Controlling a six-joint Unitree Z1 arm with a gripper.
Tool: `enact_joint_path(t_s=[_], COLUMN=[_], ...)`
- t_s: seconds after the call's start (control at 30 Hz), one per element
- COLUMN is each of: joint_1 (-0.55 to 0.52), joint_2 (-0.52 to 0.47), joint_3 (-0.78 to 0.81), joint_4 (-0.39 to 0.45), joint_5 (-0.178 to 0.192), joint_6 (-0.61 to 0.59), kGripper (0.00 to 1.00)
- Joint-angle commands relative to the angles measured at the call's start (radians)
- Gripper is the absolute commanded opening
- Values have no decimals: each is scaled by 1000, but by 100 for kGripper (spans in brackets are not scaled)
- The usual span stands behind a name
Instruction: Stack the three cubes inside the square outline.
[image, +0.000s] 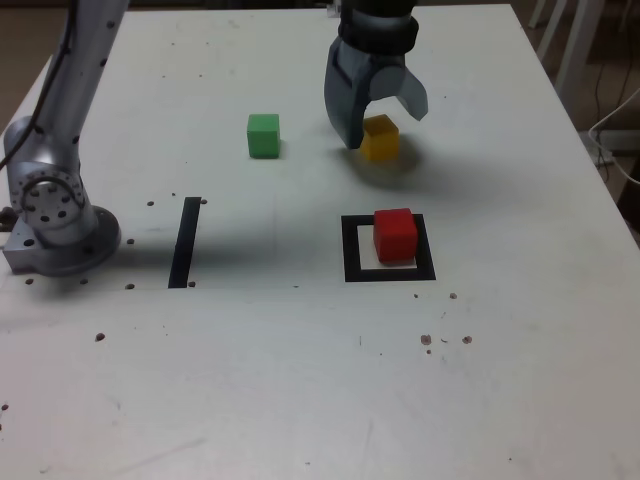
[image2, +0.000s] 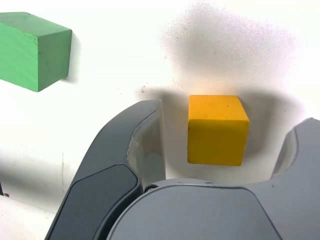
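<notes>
- White and flat, the table (image: 300, 380) fills almost the whole exterior view; it carries small dark specks and holes, mostly toward 6 and 8 o'clock.
- Beyond the table's far edge, at 1 to 2 o'clock, pale furniture legs and a brownish floor are partly visible; this part is too blurred to say more.
- No brand, label or writing can be read on any surface.
- A straight black strip (image: 185, 241) lies at 9 o'clock from the square outline (image: 389, 248), well apart, with its long axis running from near to far.
- The red cube (image: 395, 234) stands inside the square outline, on the white centre, its faces about parallel to the frame.
- The yellow cube (image: 381, 137) rests on the table at 12 o'clock from the outline, turned a little against the table edges.
- The green cube (image: 264, 134) sits at 9 o'clock from the yellow one, apart from it.
- The gripper (image: 379, 122) hangs over the yellow cube with its jaws spread; in the wrist view the yellow cube (image2: 218, 129) is between the fingers (image2: 137, 135), untouched, a gap on each side.
</notes>
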Motion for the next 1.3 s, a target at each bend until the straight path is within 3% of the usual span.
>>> enact_joint_path(t_s=[0.0, 0.17, 0.5, 1.03, 1.27], joint_1=[3, 5, 7, 9, -6], joint_2=[5, 3, 14, 8, -32], joint_3=[-3, 0, 8, 12, 12], joint_4=[2, -3, -21, -31, -28], joint_5=[-3, -10, -32, -39, -39], joint_6=[1, 1, 7, 20, 23], kGripper=[63, 52, 50, 25, 23])
